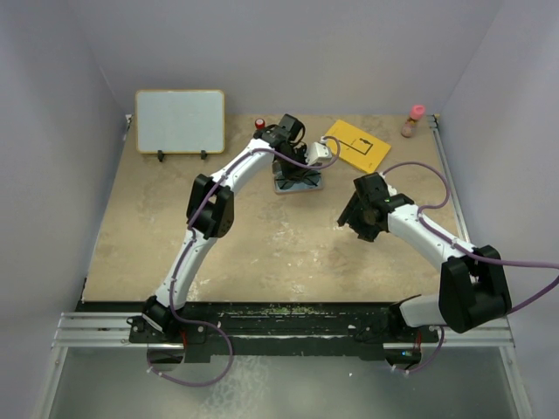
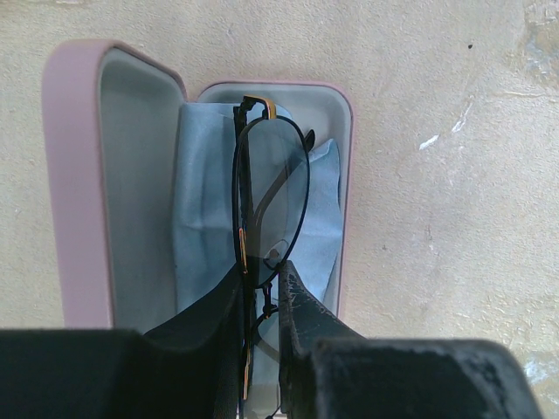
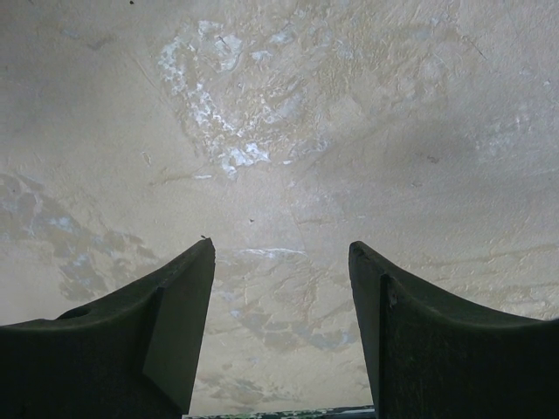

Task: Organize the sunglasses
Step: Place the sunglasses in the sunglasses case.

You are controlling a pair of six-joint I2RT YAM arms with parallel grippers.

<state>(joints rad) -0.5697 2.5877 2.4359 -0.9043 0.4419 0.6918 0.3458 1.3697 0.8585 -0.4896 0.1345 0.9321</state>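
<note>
In the left wrist view my left gripper (image 2: 262, 275) is shut on the folded sunglasses (image 2: 271, 188), thin dark wire frame with greyish lenses, held edge-on at the bridge. They hang over the open pinkish-brown case (image 2: 79, 175), whose tray holds a light blue cloth (image 2: 201, 192). In the top view the left gripper (image 1: 293, 161) is over the case (image 1: 297, 183) at the back middle. My right gripper (image 3: 279, 253) is open and empty above bare table; in the top view the right gripper (image 1: 354, 218) sits right of centre.
A whiteboard (image 1: 179, 122) stands at the back left. A yellow card (image 1: 358, 144) lies at the back right, a small pink-capped bottle (image 1: 412, 122) in the far right corner, a small red item (image 1: 259, 124) behind the case. Walls close in left and right.
</note>
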